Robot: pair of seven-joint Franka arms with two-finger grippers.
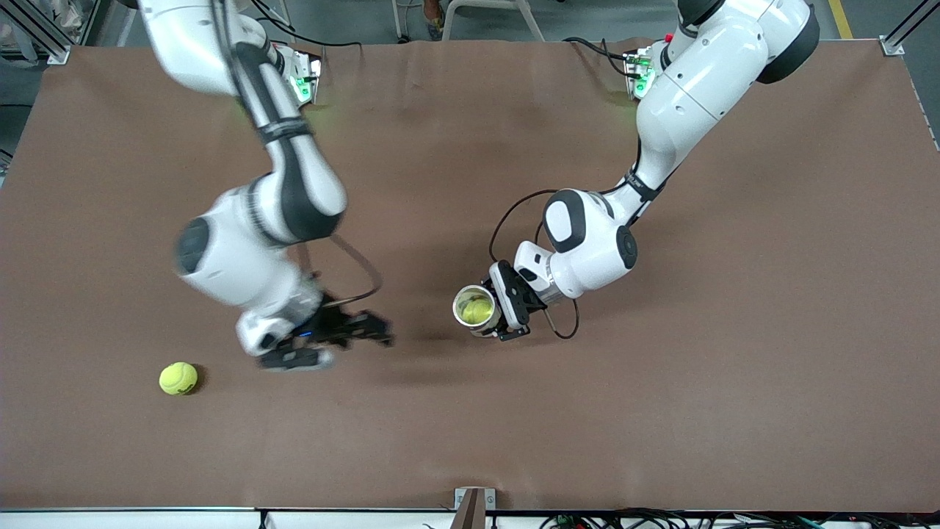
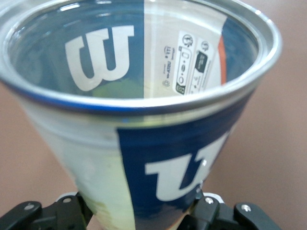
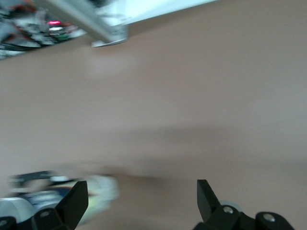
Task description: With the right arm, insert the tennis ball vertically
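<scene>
Front view: one loose tennis ball [image 1: 178, 378] lies on the brown table [image 1: 734, 330] toward the right arm's end, nearer the front camera than either gripper, nothing touching it. Right gripper [image 1: 345, 339] hangs above bare table between that ball and the can, apart from both; its fingers [image 3: 74, 201] are spread wide with nothing between them.

Left gripper [image 1: 507, 312] clasps a clear Wilson tennis ball can [image 1: 476, 308] low on its body, mouth turned up toward the front camera. A yellow-green ball inside the can [image 1: 477, 311] shows through the opening. Left wrist view: metal rim, blue label with white W, black finger parts pressed at either side of the can's base. Nothing stands between the right gripper and the can's mouth.

Surface: brown matte sheet over the whole table, faint creases. Green lights glow at both arm bases. Grey floor and metal frame legs past the table's edge; cables along the edge nearest the front camera.
</scene>
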